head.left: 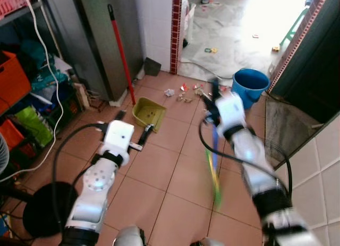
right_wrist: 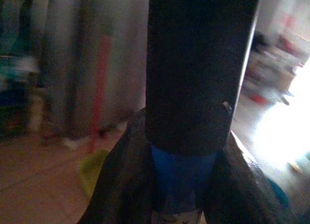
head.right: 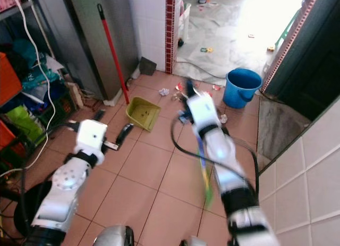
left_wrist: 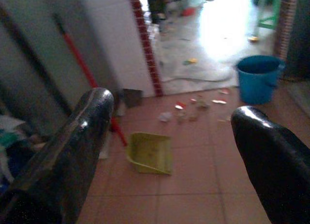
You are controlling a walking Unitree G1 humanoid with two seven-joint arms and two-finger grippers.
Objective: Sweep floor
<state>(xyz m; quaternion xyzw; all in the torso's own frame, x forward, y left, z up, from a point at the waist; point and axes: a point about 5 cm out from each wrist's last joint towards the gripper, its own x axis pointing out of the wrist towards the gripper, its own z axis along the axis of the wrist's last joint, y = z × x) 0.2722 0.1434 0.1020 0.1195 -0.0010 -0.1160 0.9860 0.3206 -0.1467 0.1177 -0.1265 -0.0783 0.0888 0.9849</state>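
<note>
Gripping the broom (head.left: 213,169), the right end effector (head.left: 212,100) holds it with its head away from the litter (head.left: 186,92); left end effector (left_wrist: 169,137) gapes.

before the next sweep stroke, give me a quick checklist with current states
1. Right end effector shut on the broom handle: ok.
2. Left end effector open, holding nothing: ok.
3. Yellow dustpan on the tiles, mouth facing the litter: cannot tell.
4. Litter pile lies ahead near the doorway, not yet swept: ok.
5. Blue bucket stands close beside the litter: not ok.
6. Broom head position: low between the arms, blurred.
</note>
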